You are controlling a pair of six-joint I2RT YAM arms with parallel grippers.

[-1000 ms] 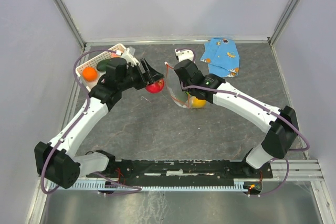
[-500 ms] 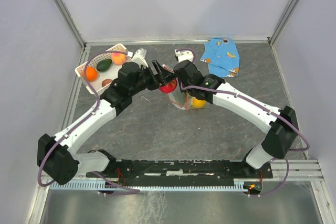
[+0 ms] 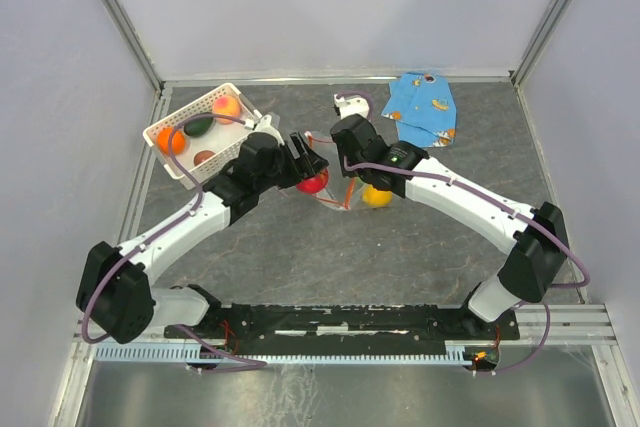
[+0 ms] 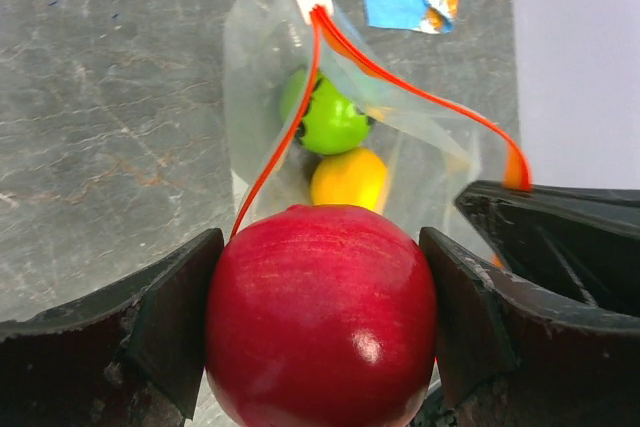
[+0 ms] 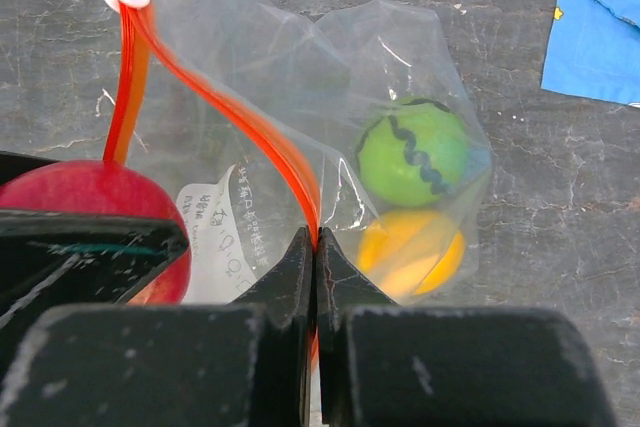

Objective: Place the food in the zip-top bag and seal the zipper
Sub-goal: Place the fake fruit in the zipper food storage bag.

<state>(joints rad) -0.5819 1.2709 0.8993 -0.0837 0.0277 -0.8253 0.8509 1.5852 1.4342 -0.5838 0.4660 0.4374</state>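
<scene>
Zip-top bag (image 5: 255, 77) gapes because our right end effector (image 5: 315, 247) is pinched on its zipper (image 5: 230, 107), letting our left end effector (image 4: 320, 242), clamped around the red fruit (image 4: 322, 327), reach the mouth.

Bright, even light — faint shadows (one glint on the red fruit (image 4: 320, 317)).

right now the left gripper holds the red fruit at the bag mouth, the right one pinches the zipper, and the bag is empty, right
No, the zip-top bag is not empty: the left wrist view shows the striped green fruit and the yellow fruit inside. Red fruit and zipper are held as you say.
</scene>
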